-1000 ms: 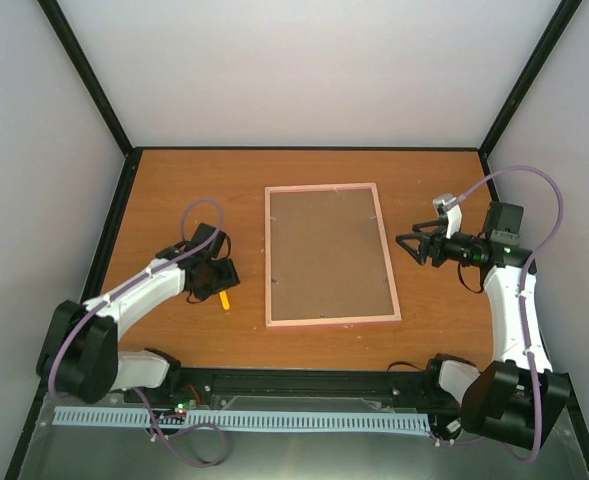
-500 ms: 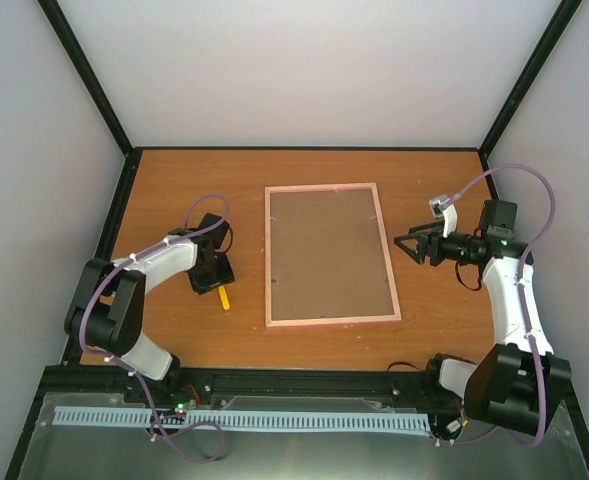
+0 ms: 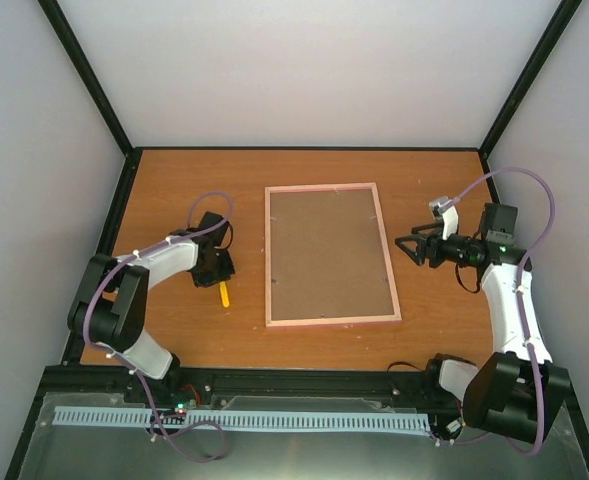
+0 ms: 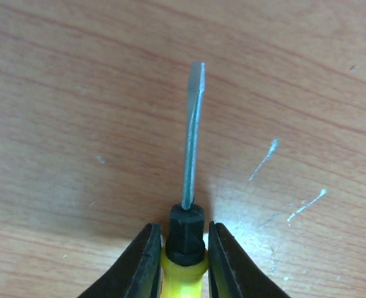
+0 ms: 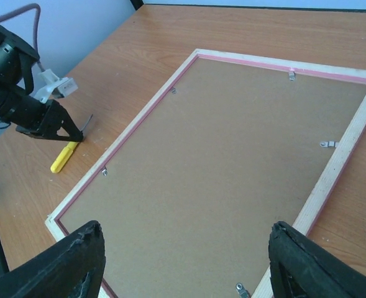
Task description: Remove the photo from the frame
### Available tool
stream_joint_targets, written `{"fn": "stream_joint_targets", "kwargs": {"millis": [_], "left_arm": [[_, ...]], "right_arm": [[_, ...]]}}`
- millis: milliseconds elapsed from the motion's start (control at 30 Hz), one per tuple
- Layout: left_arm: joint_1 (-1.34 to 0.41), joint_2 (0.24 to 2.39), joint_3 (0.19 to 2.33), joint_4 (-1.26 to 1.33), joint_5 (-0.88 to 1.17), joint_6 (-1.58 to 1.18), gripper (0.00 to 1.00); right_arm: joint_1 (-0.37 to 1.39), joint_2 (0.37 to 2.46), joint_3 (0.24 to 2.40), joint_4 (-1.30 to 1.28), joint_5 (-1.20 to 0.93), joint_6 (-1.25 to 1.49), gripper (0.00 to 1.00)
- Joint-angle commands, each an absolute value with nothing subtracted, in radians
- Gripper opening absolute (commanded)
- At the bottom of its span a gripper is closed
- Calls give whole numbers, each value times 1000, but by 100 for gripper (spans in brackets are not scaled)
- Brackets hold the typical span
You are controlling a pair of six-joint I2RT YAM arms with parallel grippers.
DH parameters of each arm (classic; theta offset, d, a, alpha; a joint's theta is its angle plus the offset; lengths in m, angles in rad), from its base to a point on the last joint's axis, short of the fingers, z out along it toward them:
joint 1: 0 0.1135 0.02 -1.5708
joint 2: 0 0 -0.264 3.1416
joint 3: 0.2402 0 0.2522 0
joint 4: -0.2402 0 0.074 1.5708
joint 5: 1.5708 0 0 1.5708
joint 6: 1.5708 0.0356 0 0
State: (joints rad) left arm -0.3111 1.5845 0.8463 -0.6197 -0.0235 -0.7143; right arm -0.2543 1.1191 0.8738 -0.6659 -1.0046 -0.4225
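The frame (image 3: pixel 321 187), a thin rectangle of pale wood with a pink inner edge, lay flat and back-up in the middle of the bench (image 3: pixel 174 190), whose orange-brown woodgrain top was smooth but flecked with small white scratches. A plain brown backing board (image 3: pixel 326 255), matte and fibrous, filled the frame from rim to rim, held by small bent metal tabs (image 5: pixel 327 144) spaced along the inside edge. The photo was hidden under the board. To the left of the frame and apart from it lay a screwdriver (image 4: pixel 194 143) with a flat, dull-grey blade, a black collar and a yellow plastic handle. The left pincer (image 4: pixel 183 248) had its black fingers narrowed onto both sides of that handle, just behind the collar. The right pincer (image 5: pixel 186 261) hung just beyond the frame's right side with its dark, rough-surfaced fingers spread wide, gripping nothing.
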Motion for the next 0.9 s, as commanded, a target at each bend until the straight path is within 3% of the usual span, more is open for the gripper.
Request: {"fn": "stream_joint_targets", "kwargs": {"millis": [0,100,133,367,467,633,867], "left_arm": [[-302,1508,843,-556,-31,-649,18],[-302,1404,819,-497,6,-605,1],[-302,1360,811,-484,19,-602,1],[-313,1090,685,-189,328,-590,1],[-341,1005,660,-27,417,-619,1],[-462,988,731,82,379,-618,1],[-566,1006,694,327,325,-679,1]], "right_arm": [[-249,1125,851,-623,-990,-437,70],[-249,1146,846,-619,-997,-448,70],[-250,1159,844,-617,-999,-451,70],[-233,1220,859,-607,-1019,-401,67],[-130,1224,912,-665,-968,-432,66],[91,1198,955,-674,-837,-438,67],[162,1177,1009,-583,-949,-206,67]]}}
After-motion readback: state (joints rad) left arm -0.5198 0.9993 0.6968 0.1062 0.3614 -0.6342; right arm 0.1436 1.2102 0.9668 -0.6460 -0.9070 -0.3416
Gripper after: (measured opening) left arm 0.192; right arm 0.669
